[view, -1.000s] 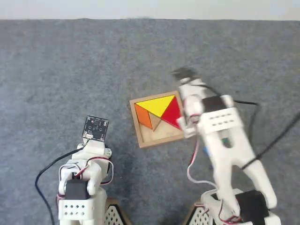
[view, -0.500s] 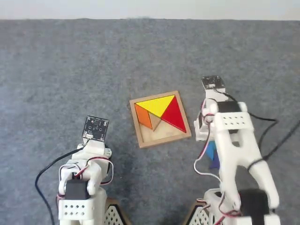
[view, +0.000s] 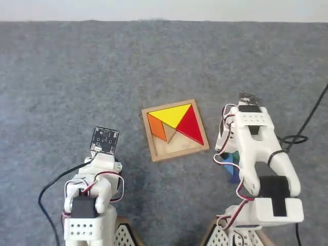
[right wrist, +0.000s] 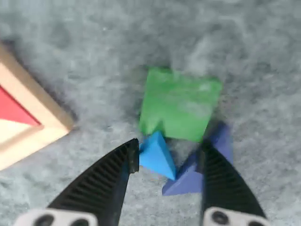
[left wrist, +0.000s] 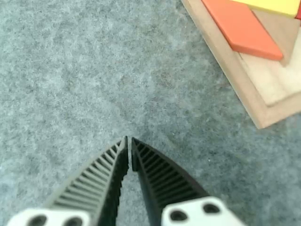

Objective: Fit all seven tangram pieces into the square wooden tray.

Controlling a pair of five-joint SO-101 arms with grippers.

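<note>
Here, the right gripper (right wrist: pixel 168 153) hung with jaws apart over the light blue triangle (right wrist: pixel 156 156) beside the green square (right wrist: pixel 181 106), apparently lined up to pick it. In the high view the square wooden tray (view: pixel 179 152) sat mid-frame, partly filled; the left gripper (left wrist: pixel 129 143) rested closed at lower left.

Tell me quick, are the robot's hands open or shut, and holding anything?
Left hand: shut, holding nothing.
Right hand: open over a light blue triangle, not gripping it.
</note>
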